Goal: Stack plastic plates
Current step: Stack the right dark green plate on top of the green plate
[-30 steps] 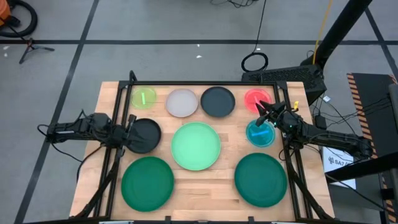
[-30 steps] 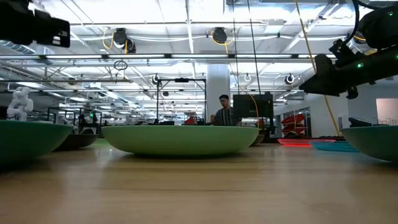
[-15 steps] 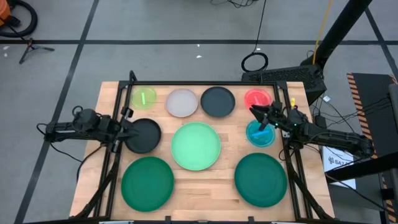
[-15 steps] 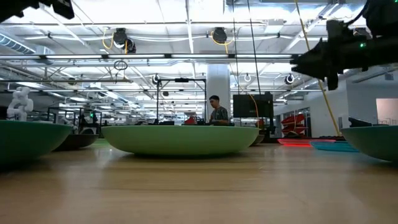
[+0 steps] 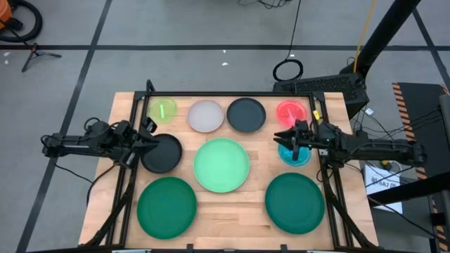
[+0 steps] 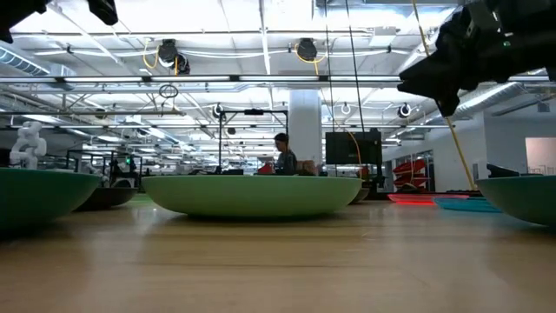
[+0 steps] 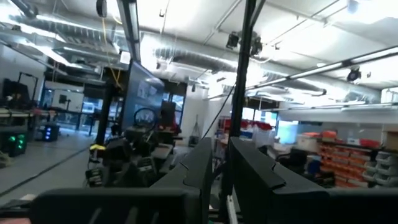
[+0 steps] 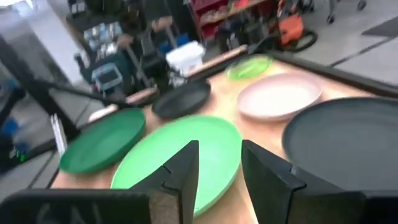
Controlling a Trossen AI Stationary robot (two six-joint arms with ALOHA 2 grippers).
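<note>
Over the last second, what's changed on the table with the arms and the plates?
The right gripper swung from between the red plate and cyan plate toward the mint plate, empty, fingers apart. The left gripper rose and tipped upward by the black plate. A person behind walked leftward. All plates stayed put, none stacked.

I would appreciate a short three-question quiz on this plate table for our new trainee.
1. True or false: some plates are already stacked.
2. Which plate lies under the right gripper: A red, B cyan, C lime?
3. Which plate fills the table's centre?

Key:
1. False; all nine lie singly.
2. B, the cyan plate.
3. The mint plate.
</note>
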